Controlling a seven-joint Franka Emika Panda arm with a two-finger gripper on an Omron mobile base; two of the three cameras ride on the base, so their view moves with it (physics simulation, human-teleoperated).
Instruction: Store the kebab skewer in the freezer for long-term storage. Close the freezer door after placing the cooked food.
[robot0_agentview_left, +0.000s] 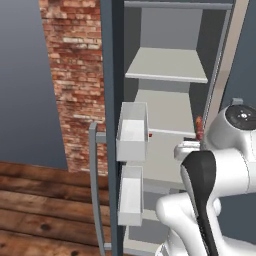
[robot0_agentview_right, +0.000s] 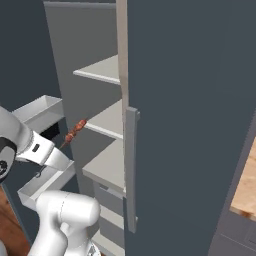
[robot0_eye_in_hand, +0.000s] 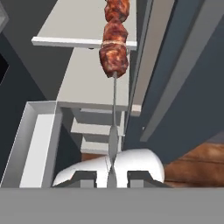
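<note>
The kebab skewer (robot0_eye_in_hand: 114, 52) is hanging out ahead of my gripper (robot0_eye_in_hand: 112, 173), its bare stick end pinched between the two closed fingertips and its reddish-brown chunks at the far end, pointing up toward the open freezer (robot0_agentview_right: 105, 125). In the right base view the skewer (robot0_agentview_right: 75, 131) is sitting in the air just in front of the white shelves, not yet over any of them. In the left base view I am seeing only a sliver of it (robot0_agentview_left: 199, 127) beside the arm, near the middle shelf (robot0_agentview_left: 165, 117).

The freezer door (robot0_agentview_left: 107, 125) is standing wide open to the arm's left, its white bins (robot0_agentview_left: 132, 131) facing inward and its long bar handle (robot0_agentview_left: 93, 190) on the outer face.

I judge that I am carrying the food toward a shelf. To do this well, I am planning to keep the stick pointing up, steer it between the door bins and the cabinet's right wall, and push far enough that the chunks are resting over the shelf before I let go. A release too early would likely drop it off the front lip. The door is not yet closed.
</note>
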